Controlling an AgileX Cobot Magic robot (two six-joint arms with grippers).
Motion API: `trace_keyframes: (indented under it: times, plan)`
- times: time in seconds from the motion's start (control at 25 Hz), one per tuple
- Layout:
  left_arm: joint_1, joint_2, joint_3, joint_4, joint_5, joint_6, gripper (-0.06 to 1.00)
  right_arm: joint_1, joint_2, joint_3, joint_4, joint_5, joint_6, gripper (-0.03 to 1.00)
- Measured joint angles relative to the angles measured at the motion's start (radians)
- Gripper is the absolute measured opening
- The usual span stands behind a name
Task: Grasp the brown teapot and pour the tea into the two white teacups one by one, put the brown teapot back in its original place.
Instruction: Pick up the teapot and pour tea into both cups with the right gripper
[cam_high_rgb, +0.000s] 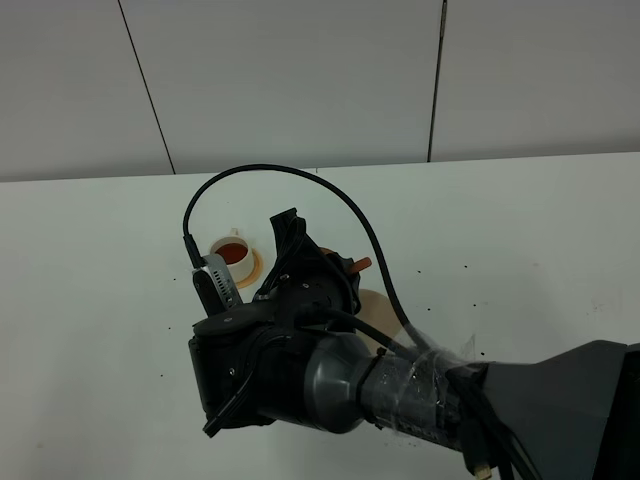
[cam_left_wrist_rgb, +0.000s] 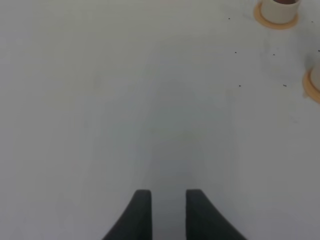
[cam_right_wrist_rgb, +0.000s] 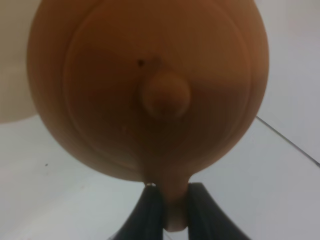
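Reddish-brown clay teapot (cam_right_wrist_rgb: 100, 75) pinched at its loop handle (cam_right_wrist_rgb: 173, 222) by the right tool (cam_right_wrist_rgb: 173, 192), dark fingers closed hard against both sides of the handle. Filling most of the right wrist view, lid towards the camera, knob (cam_right_wrist_rgb: 165, 95) near the middle. Not standing on the beige saucer (cam_high_rgb: 378, 308): saucer bare on the white worktop (cam_high_rgb: 90, 300), just beside the tool. From the high camera, largely hidden behind the right arm (cam_high_rgb: 330, 380), only a small reddish-brown part showing past the tool. Cannot tell from any view whether tipped or level.

Just left of the tool in the high view, white teacup (cam_high_rgb: 240, 262) on an orange coaster (cam_high_rgb: 257, 266), holding dark reddish tea (cam_high_rgb: 232, 248). Second teacup (cam_left_wrist_rgb: 316, 75) cut off at the edge of the left wrist view, also on an orange coaster.

Left tool (cam_left_wrist_rgb: 168, 195) over bare worktop, well apart from the cups, fingers parted by a narrow gap, nothing between them.
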Motion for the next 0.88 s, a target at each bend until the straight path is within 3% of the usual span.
trace_keyframes:
  times: [0.88]
  plan:
    - [0.0,0.0,0.0,0.0,0.0,0.0,0.24,0.0,0.0,0.0,0.003,0.0,0.0,0.1]
